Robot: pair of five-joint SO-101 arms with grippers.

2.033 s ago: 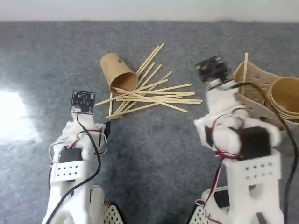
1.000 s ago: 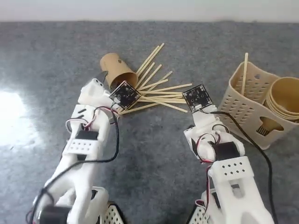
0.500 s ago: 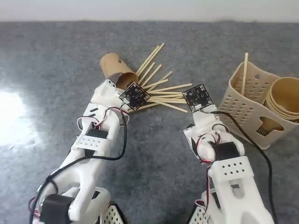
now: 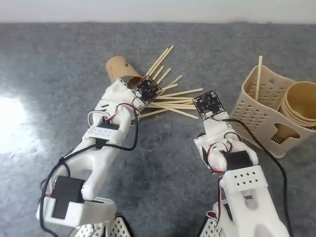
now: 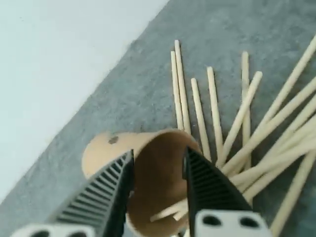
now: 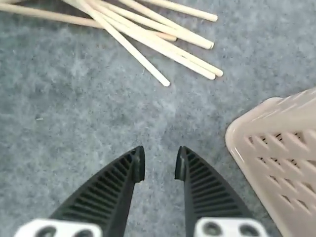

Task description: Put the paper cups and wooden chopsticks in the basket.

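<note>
On the worktop (image 4: 49, 74) a cup (image 4: 117, 68) is laid on its side, base pointed away and mouth turned toward the left hand (image 5: 158, 157), which is held open just before the rim. Chopsticks (image 4: 177, 98) are fanned out beside it. The right hand (image 6: 159, 160) is held open near the basket (image 4: 256, 116).

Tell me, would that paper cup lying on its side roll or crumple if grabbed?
Lying on its side, the paper cup would probably roll if nudged. Its thin wall may dent if the left tool squeezes. The chopsticks in its mouth might spill.
</note>
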